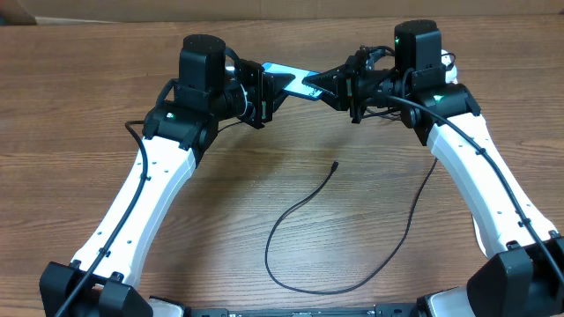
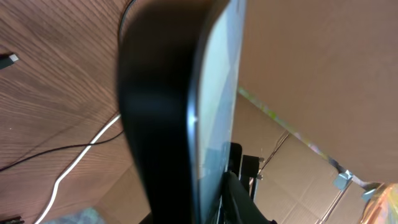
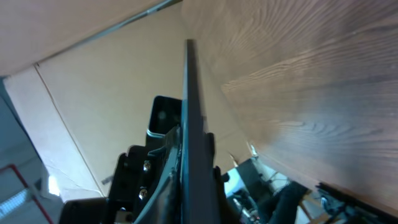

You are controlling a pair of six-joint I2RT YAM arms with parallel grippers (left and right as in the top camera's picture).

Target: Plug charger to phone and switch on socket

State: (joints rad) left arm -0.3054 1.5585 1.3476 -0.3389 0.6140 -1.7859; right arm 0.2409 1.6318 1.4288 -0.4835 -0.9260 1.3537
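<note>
The phone (image 1: 289, 74) shows its light blue screen and hangs above the table at the back centre, held between both arms. My left gripper (image 1: 266, 90) is shut on its left end and my right gripper (image 1: 329, 85) on its right end. In the left wrist view the phone (image 2: 186, 93) fills the frame edge-on between the jaws (image 2: 211, 202). In the right wrist view it is a thin dark edge (image 3: 189, 112) in the jaws (image 3: 199, 183). The charger's black cable (image 1: 291, 211) lies loose on the table, its connector tip (image 1: 336, 164) apart from the phone. The socket is hidden.
A thick white lead (image 2: 78, 158) and a thin black cable (image 2: 37, 155) cross the wood in the left wrist view, and the connector tip (image 2: 9, 60) shows at the left edge. The cable loops toward the front edge (image 1: 326, 291). Cardboard stands behind the table.
</note>
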